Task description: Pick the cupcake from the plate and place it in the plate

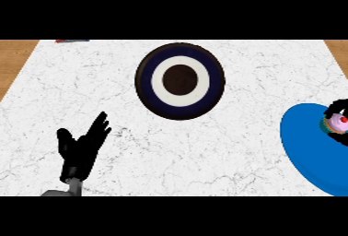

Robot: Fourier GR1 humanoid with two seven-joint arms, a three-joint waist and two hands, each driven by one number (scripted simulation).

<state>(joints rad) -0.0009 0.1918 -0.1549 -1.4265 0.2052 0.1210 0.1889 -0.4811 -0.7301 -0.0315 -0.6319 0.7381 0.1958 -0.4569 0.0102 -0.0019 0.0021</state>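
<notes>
A pink-frosted cupcake [338, 123] with a red top sits on the blue plate [306, 147] at the right edge of the head view. My right hand [336, 109] shows only as black fingers curled round the cupcake, partly cut off by the frame edge. A dark plate [180, 81] with navy, white and brown rings lies at the upper middle of the white marble counter. At lower left my left hand [83, 147] rests open, fingers pointing up, far from both plates.
The white marble counter [224, 156] has wooden edges [12, 60] at the upper left and upper right. A small red and blue object [72, 40] lies at the far left back edge.
</notes>
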